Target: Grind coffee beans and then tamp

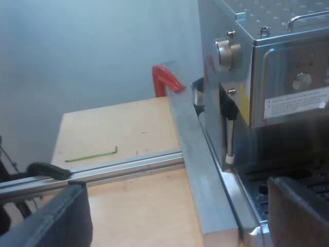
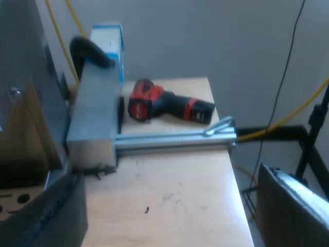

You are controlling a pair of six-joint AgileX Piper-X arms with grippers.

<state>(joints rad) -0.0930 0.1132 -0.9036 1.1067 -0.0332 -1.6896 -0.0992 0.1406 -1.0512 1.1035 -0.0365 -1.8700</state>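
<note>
Steel espresso machine [image 1: 280, 98] bears a round knob [image 1: 227, 53]; left gripper [image 1: 177, 213] and right gripper [image 2: 172, 211] gape wide, empty.

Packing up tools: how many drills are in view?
1. The drill lies on the table beside the metal block, next to the rail. More may be hidden.

Espresso machine [image 1: 280, 77], rail [image 1: 128, 164], drill [image 2: 169, 105] obstruct; tabletop [image 1: 113, 128] partly free.

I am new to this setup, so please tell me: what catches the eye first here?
A boxy silver metal espresso machine stands alongside a long grey metal bar. A red-and-black cordless power tool lies on the pale wooden tabletop, beside a silver aluminium rail.
</note>
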